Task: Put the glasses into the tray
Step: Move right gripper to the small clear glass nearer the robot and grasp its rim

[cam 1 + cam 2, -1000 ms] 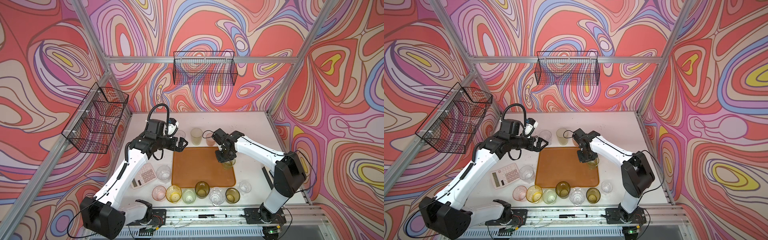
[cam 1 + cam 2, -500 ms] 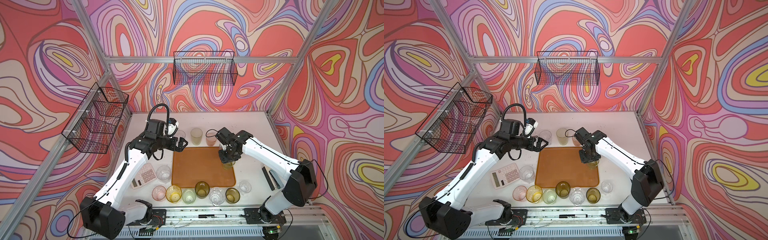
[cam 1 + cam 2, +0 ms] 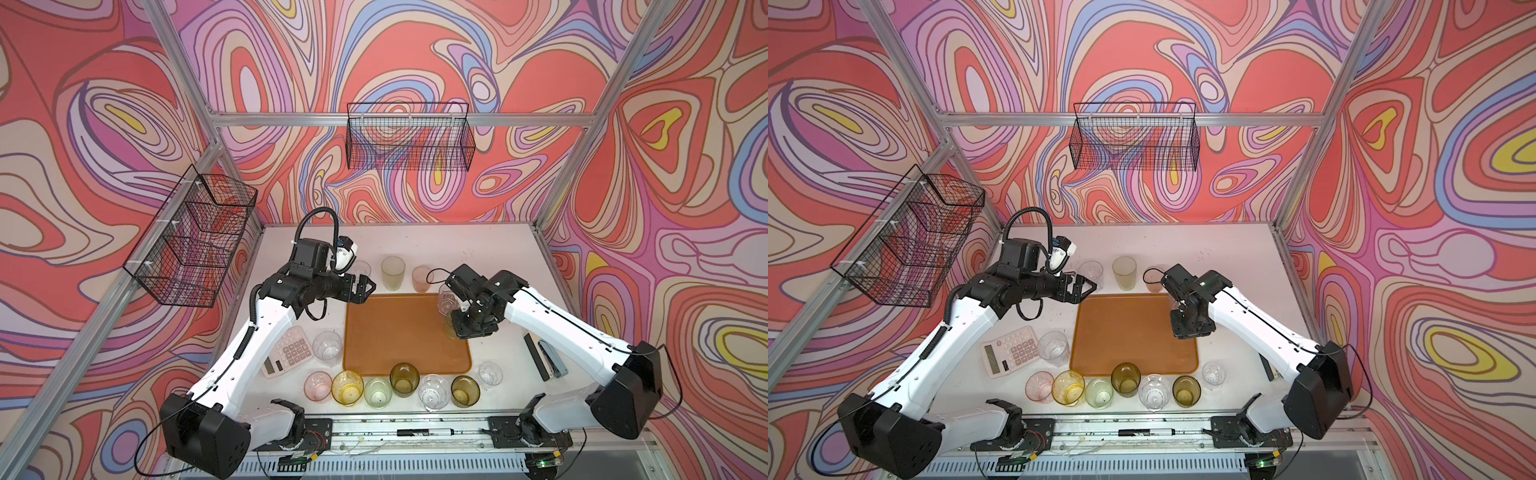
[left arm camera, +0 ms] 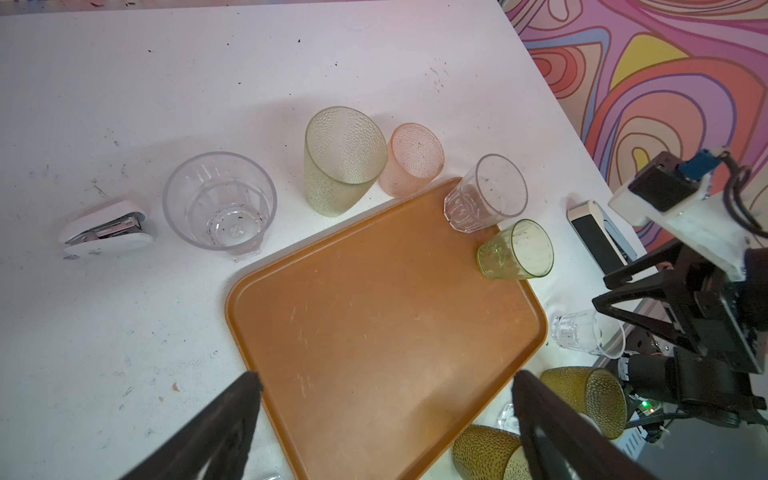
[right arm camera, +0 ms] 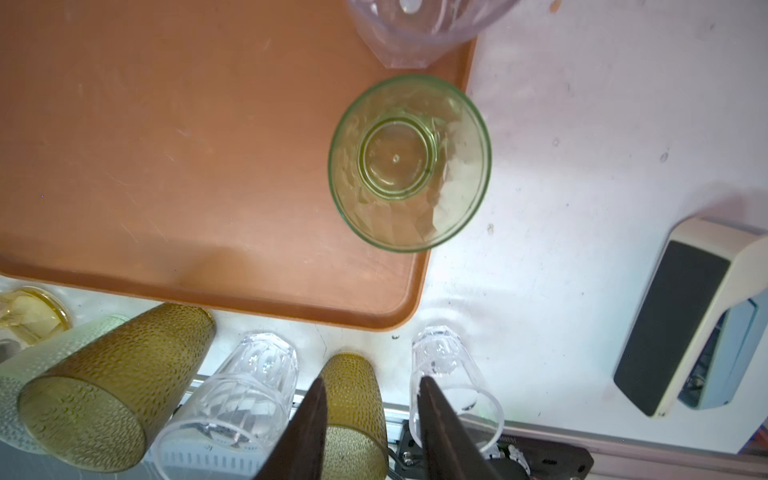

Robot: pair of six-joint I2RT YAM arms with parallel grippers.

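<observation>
Tray (image 3: pixel 399 332), orange-brown, mid-table (image 3: pixel 415 245): its far right corner holds a clear faceted glass (image 4: pixel 484 193) and, just beside it, a pale green glass (image 5: pixel 409 164), which the right hand (image 3: pixel 471 330) largely hides in both top views but both wrist views show upright just inside the rim. Right hand: fingers part-way apart, nothing between them, over the tray's right rim near the pale green glass; left hand (image 4: pixel 384 379): spread wide, empty, over the far left corner. On the table: three glasses (image 3: pixel 392 273) beyond the tray, one clear glass (image 3: pixel 327 348) beside the calculator (image 3: pixel 289 351), a row of seven along the near edge; white stapler (image 4: pixel 108 226) shown by the left wrist view only.
</observation>
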